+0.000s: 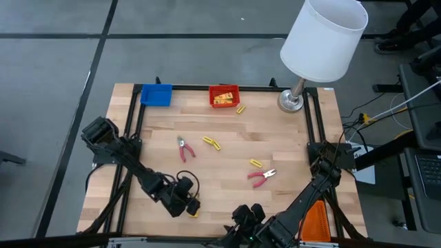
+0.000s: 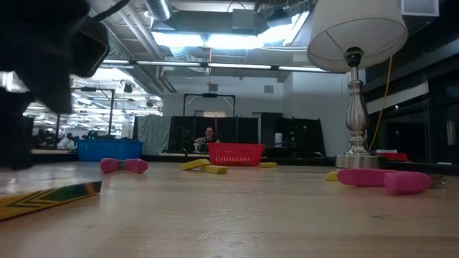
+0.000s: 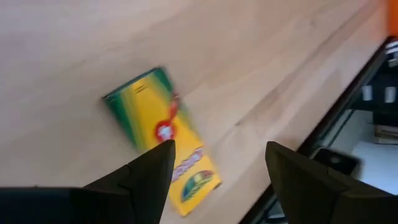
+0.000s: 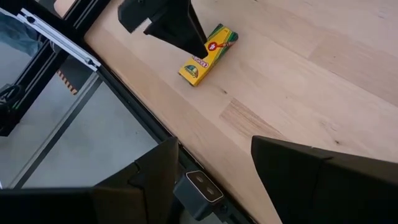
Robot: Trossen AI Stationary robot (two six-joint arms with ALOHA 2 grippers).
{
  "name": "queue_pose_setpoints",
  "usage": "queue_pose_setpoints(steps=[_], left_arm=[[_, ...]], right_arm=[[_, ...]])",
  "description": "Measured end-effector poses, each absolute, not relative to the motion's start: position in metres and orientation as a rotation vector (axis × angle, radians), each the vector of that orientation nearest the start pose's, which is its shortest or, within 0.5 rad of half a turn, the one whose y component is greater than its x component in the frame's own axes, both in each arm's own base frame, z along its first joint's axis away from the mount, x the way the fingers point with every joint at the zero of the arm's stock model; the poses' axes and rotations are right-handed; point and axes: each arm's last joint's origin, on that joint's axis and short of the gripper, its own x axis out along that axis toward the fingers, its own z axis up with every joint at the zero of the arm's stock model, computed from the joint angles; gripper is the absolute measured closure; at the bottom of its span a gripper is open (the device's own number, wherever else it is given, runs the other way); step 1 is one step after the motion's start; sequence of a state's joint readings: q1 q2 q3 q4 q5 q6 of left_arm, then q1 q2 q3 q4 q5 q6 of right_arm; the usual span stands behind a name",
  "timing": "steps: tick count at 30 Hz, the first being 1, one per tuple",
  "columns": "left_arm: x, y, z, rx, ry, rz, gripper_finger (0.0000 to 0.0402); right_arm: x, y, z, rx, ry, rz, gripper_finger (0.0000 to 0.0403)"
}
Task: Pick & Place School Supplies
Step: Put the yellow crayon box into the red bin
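A yellow and green oblong packet [image 3: 163, 142] lies flat on the wooden table near its front edge. It also shows in the high view [image 1: 195, 211], the low view [image 2: 50, 198] and the right wrist view [image 4: 208, 54]. My left gripper [image 3: 217, 149] is open and hovers just over the packet, as the high view [image 1: 187, 204] also shows. My right gripper [image 4: 214, 146] is open and empty over the table's front edge [image 1: 242, 215]. Two pink-handled pliers [image 1: 183, 148] [image 1: 262, 176] and loose yellow packets [image 1: 212, 142] [image 1: 255, 163] lie flat mid-table.
A blue tray [image 1: 156, 94] and a red tray [image 1: 224, 96] holding yellow items stand at the far edge, with one yellow packet [image 1: 240, 109] beside the red tray. A white-shaded lamp [image 1: 324, 41] stands at the far right. An orange tray [image 1: 317, 224] lies at the near right. A black frame [image 1: 131, 138] rims the table.
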State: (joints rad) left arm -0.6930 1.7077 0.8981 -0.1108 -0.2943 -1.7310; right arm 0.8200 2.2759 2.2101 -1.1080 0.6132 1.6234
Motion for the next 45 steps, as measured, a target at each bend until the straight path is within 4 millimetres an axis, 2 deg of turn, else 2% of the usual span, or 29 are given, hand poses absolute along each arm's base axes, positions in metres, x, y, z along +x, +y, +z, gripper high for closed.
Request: queue_pose_setpoints(steps=[8,45], left_arm=[[0.257,-0.193,0.151,-1.124,0.899,0.446,0.0151],[0.258,-0.188,0.148,-1.129,0.902,0.5,0.015]], right_arm=[[0.336,0.336,0.264,0.745,0.741,-0.516,0.0193],[0.328,0.344,0.264,0.771,0.741,-0.511,0.0193]])
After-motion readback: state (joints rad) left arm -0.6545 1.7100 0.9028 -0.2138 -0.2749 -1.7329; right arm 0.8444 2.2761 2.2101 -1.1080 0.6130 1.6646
